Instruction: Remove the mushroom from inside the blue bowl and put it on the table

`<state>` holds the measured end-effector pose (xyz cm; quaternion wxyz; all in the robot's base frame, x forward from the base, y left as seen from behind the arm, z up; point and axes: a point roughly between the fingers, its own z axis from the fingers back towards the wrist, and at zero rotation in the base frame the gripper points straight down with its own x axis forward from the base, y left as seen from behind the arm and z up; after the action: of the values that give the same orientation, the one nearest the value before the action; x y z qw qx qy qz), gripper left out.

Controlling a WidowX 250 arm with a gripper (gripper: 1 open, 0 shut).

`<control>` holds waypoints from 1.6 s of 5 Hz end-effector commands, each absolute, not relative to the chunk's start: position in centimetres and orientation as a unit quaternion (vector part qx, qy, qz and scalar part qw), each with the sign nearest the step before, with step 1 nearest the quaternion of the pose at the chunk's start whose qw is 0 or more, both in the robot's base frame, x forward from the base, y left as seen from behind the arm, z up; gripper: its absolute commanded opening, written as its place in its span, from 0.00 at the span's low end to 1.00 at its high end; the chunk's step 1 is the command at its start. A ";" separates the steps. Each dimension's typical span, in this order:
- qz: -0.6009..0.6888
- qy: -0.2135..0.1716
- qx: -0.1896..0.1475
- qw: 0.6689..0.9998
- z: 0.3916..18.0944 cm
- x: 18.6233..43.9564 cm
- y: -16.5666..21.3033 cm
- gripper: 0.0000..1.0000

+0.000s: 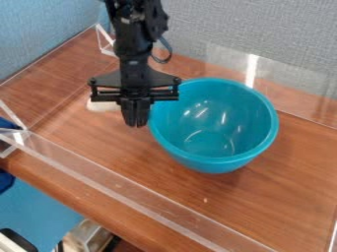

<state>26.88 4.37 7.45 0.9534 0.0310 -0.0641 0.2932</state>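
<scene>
Fingers closed together, the arm hangs left of centre, beside the glossy, round blue bowl. That bowl shows no mushroom; a pale, blurred lump behind the fingers may be it, carried along over the wood-grained counter. If so, the removal looks under way.
</scene>
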 end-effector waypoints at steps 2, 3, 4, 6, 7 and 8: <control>0.296 -0.081 0.037 0.951 7.0 27.6 4.7 0.00; 0.305 -0.072 0.048 0.948 5.7 26.7 5.3 0.00; 0.310 -0.064 0.055 0.947 4.5 25.8 5.6 0.00; 0.303 -0.060 0.068 0.949 3.3 24.6 5.6 0.00; 0.300 -0.060 0.072 0.949 3.3 24.2 5.6 1.00; 0.299 -0.059 0.075 0.950 3.3 24.1 5.5 1.00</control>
<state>23.78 5.66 2.49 0.9490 0.0753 -0.0447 0.3027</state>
